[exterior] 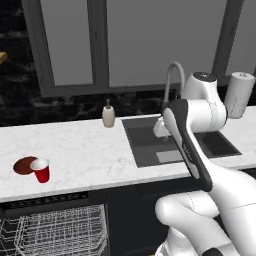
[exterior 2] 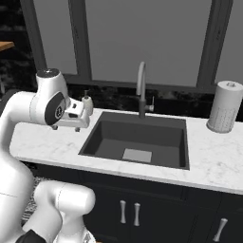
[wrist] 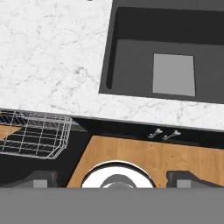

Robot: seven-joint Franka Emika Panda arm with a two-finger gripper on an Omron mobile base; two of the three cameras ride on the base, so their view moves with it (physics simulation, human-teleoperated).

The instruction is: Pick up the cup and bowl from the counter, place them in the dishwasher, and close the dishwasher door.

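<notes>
step: first pick is being set up, as judged; nothing is being held, cup and bowl are both lying on the desk.
pincer (wrist: 111, 177): fingers are being held spread wide, empty, pointing down over the desk's front edge beside the sink (wrist: 166, 52).
cup (exterior: 41, 170): standing upright on the desk (exterior: 90, 150), far left, touching or just in front of the bowl.
bowl (exterior: 24, 165): lying flat just left of and behind the cup.
cup vs pincer: well apart; the hand is being carried near the sink, cup far off to its left.
dishwasher (exterior: 55, 227): wire rack (wrist: 33, 133) is being shown pulled out below the desk, under the cup area.
next move: arm is to be swung left, lowered over the cup rim, fingers closed on it.
</notes>
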